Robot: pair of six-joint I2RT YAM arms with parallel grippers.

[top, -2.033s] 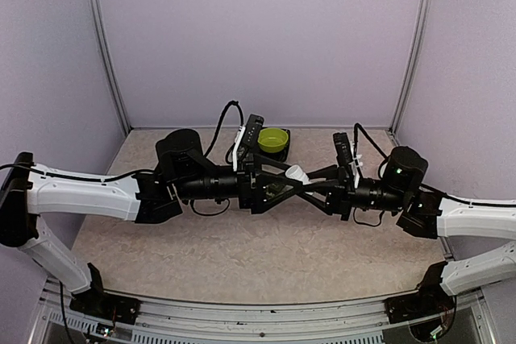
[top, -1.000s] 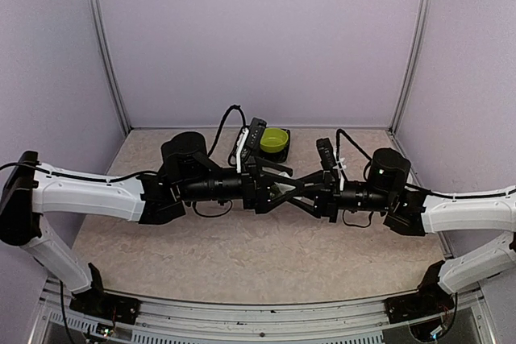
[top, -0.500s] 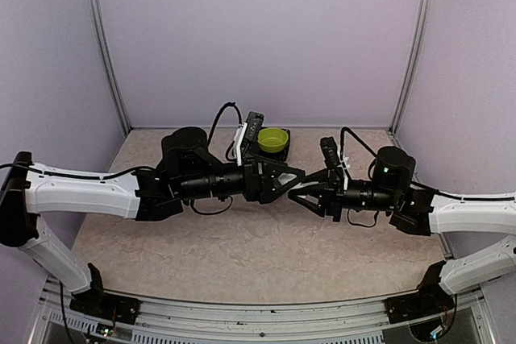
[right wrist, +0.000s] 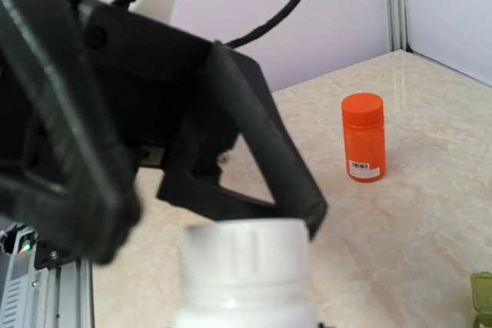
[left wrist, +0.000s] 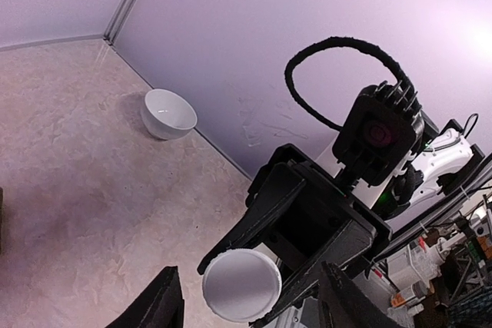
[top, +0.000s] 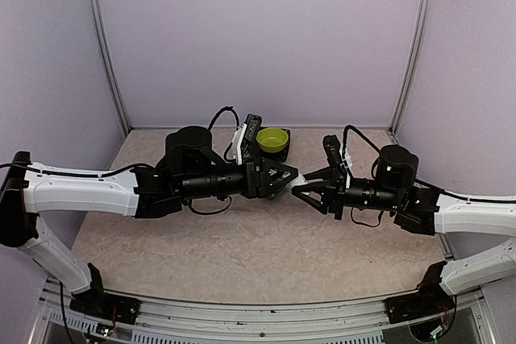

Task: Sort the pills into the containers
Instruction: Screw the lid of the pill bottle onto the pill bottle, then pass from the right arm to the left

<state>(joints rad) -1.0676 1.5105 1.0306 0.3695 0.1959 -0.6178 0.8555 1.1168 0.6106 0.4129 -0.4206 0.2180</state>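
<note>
Right gripper (top: 300, 190) jaws pinch the white bottle (right wrist: 244, 266) in mid-air; left gripper (top: 292, 176) jaws spread around its cap. Containers (right wrist: 482, 297): a green bowl and a white bowl on the tabletop (right wrist: 430, 213).

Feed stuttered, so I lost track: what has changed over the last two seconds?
The two tools have stayed close together, the right tool keeping the white bottle; the left tool now faces its cap, jaws open. The green bowl stayed put.
</note>
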